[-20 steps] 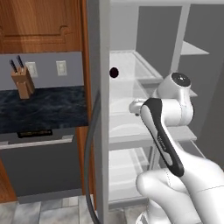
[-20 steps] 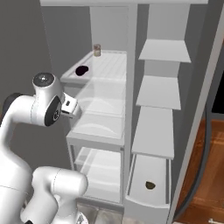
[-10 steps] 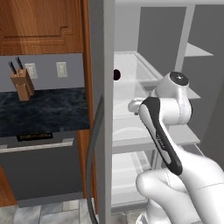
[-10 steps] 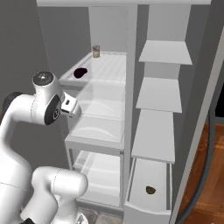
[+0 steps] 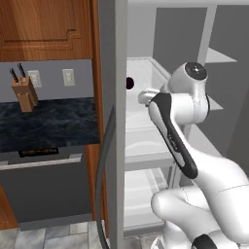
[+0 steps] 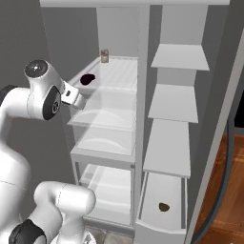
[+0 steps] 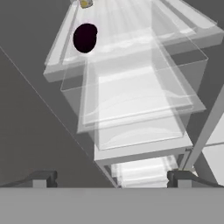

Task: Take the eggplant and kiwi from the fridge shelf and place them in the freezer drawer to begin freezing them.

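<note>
2 dark tips of the claw [image 7: 111,178] stand wide apart, gripping nothing. An eggplant [image 6: 87,79] lies on the fridge shelf [image 6: 116,76]; a kiwi [image 6: 164,207] sits in the freezer drawer [image 6: 162,225].

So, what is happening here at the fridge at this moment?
A white robot arm faces an open fridge, and its pincer is open and holds nothing. The eggplant lies on the fridge shelf, near a small tan jar at the back. The kiwi already sits low down in the freezer drawer. So one item seems done, and the eggplant is not yet picked up.
</note>
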Robot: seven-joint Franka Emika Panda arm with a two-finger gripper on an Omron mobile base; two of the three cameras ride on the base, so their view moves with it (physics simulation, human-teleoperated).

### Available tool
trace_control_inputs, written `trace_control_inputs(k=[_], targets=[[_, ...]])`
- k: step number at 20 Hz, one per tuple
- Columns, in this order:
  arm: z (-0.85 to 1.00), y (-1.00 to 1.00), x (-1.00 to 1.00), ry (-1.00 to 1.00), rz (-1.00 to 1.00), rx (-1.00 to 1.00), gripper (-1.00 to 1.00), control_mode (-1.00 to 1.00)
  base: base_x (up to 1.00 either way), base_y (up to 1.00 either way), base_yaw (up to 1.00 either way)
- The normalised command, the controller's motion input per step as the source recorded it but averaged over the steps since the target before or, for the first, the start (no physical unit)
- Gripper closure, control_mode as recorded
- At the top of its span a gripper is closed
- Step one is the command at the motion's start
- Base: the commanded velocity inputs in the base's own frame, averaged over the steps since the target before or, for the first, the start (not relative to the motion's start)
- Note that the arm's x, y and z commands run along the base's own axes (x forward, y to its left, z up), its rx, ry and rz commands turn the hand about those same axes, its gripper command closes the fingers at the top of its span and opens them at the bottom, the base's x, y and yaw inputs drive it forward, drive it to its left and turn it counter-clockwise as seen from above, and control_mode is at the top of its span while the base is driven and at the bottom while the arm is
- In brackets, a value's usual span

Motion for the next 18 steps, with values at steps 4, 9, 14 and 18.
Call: trace_control_inputs(k=[4, 9, 14, 18], targets=[[0.55, 0.0, 0.62, 0.0, 0.0, 0.0, -1.0, -1.0, 0.0, 0.0, 0.0], [0.06, 0.0, 0.97, 0.06, 0.0, 0.0, -1.0, -1.0, 0.0, 0.0, 0.0], [0.0, 0.02, 1.0, 0.14, 0.0, 0.0, -1.0, -1.0, 0.0, 0.0, 0.0], [0.0, 0.04, 0.86, 0.11, 0.0, 0.0, -1.0, -1.0, 0.0, 0.0, 0.0]])
